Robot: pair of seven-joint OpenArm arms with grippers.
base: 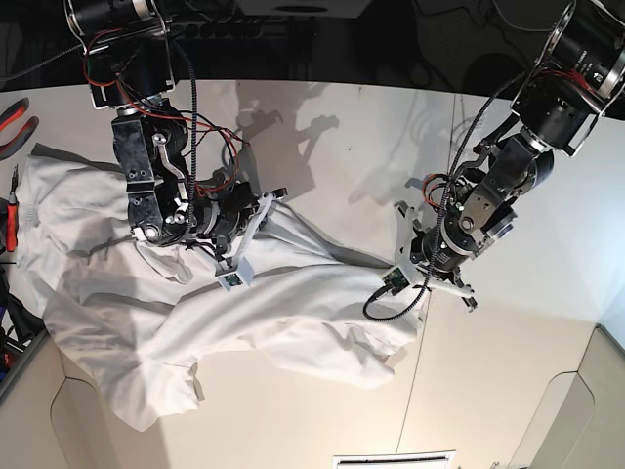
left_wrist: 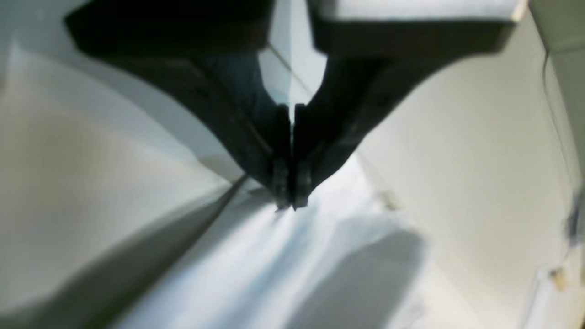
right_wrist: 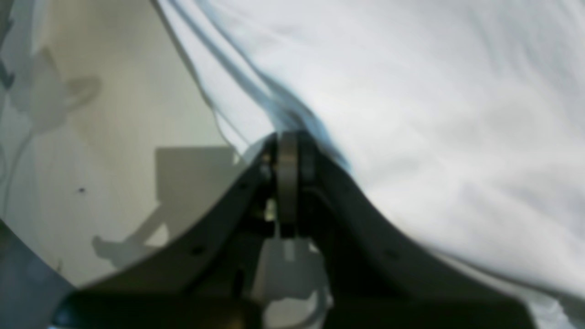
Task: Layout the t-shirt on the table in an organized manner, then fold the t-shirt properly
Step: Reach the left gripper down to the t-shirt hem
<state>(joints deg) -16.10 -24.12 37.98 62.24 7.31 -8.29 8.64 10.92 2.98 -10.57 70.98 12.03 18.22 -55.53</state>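
Observation:
The white t-shirt (base: 195, 313) lies crumpled across the left and middle of the table (base: 322, 137). One raised edge of it stretches between my two grippers. In the base view my right gripper (base: 271, 203) is on the left, shut on a bunched fold of the t-shirt (right_wrist: 411, 114), and its closed tips (right_wrist: 288, 137) meet the cloth. My left gripper (base: 398, 262) is at the shirt's right end. The left wrist view has its jaws (left_wrist: 289, 204) pressed together on the t-shirt (left_wrist: 274, 256), with creases fanning out from the tips over the table (left_wrist: 457, 137).
Red-handled pliers (base: 15, 122) and other tools (base: 10, 220) lie at the table's left edge. A thin dark seam (base: 418, 371) crosses the tabletop right of the shirt. The table's front edge has notched corners (base: 576, 391). Cables hang from both arms.

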